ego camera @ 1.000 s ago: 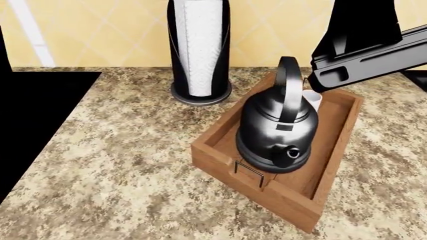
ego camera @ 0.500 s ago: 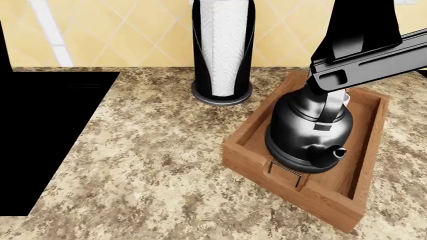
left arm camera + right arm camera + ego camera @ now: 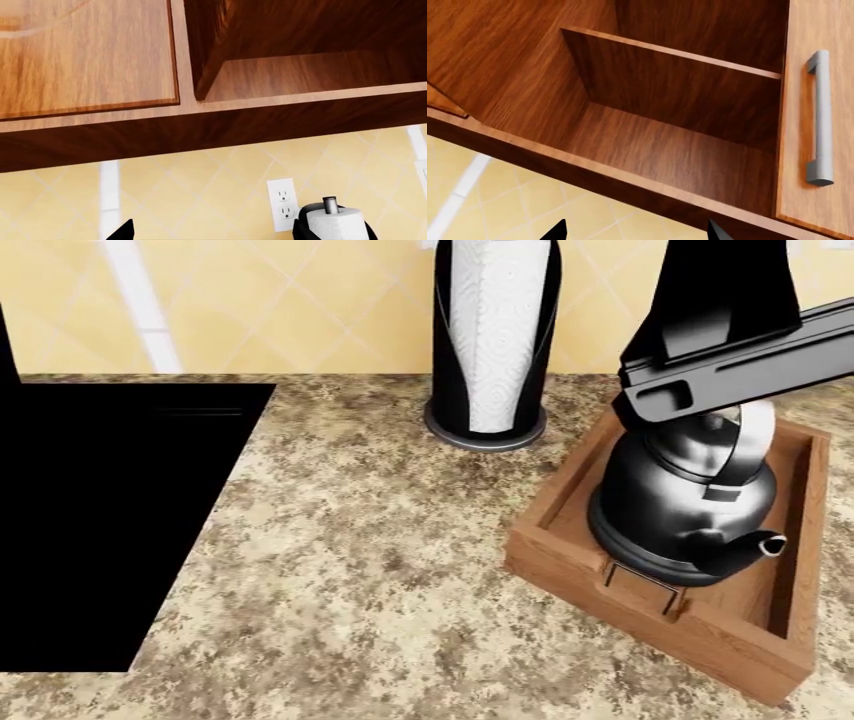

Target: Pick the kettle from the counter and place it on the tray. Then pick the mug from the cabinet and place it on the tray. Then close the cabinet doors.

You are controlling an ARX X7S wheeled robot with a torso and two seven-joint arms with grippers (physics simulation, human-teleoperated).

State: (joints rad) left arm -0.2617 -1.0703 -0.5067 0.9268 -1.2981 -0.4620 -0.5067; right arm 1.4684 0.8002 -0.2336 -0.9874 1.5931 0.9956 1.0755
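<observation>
The kettle [image 3: 683, 502] stands upright inside the tray [image 3: 561, 530], toward the near end, its short curved spout [image 3: 755, 545] pointing to the right and toward the camera. It is glossy black-silver metal with a rounded body, a flared base and an arched handle whose top is hidden behind a black arm link [image 3: 727, 335] that crosses the upper right of the head view. The tray is brown wooden planking with raised sides and a small black wire handle [image 3: 638, 585] on its near short end; it lies askew on the table [image 3: 360, 570], a beige and brown speckled granite-look surface. The mug does not show in any view.

Just beyond the tray's far left corner stands a black paper-towel holder [image 3: 487, 340] with a white, patterned roll, upright on a round base and close to the tray. A flat black stovetop [image 3: 107, 530] fills the table's left side. Behind runs a yellow diamond-tiled wall [image 3: 307, 300].

The left wrist view shows the underside of a wooden cabinet [image 3: 267, 75] and a white wall outlet [image 3: 283, 205]. The right wrist view looks into an open, bare wood-grain cabinet compartment [image 3: 660, 145], with a door [image 3: 807, 120] carrying a grey bar handle [image 3: 820, 117] beside it.

Only dark fingertips of the left hand [image 3: 213, 232] and the right hand [image 3: 637, 232] peek in, set well apart, with nothing between them.
</observation>
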